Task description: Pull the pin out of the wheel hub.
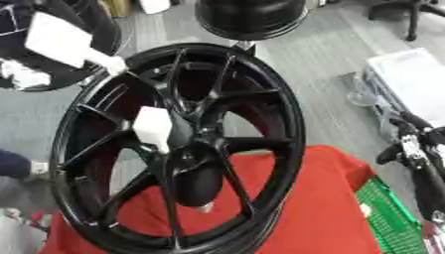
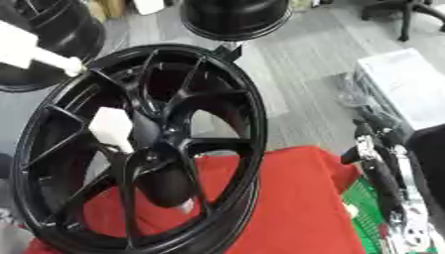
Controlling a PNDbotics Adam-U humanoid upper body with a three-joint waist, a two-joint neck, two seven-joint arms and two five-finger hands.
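Note:
A large black spoked wheel (image 1: 178, 149) lies face up, tilted, above a red cloth (image 1: 322, 208), filling the middle of both views. At its hub sits a white pin (image 1: 153, 127) with a blocky head, its narrow end pointing down into the hub centre. A second white block on a stem (image 1: 69, 44) touches the rim at the upper left. My right hand (image 2: 379, 161) hangs at the right edge, well apart from the wheel, fingers relaxed and holding nothing. My left hand shows in neither view. A dark bulge with a pale tip (image 1: 200, 191) shows through the lower spokes.
Another black wheel (image 1: 250, 17) stands behind on the grey floor, and a dark one (image 2: 48, 30) at the upper left. A white box (image 1: 410, 82) lies at the right. A green basket (image 1: 393, 221) sits at the lower right beside the cloth.

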